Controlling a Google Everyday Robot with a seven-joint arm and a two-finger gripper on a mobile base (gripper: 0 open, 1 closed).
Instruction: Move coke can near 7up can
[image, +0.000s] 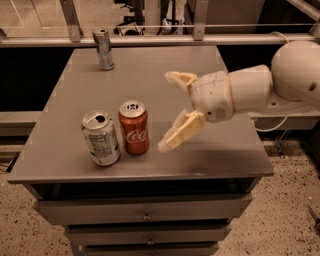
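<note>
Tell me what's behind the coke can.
Bare table behind the coke can; a slim can stands far back-left. The patch directly behind is hidden. The open gripper hovers right of it.

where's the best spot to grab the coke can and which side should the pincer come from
Grip the coke can across the middle of its round body, coming in level from the side where the open pincer hangs clear of it. It stands upright, and the 7up can crowds its other side, so the jaws should close front and back.
</note>
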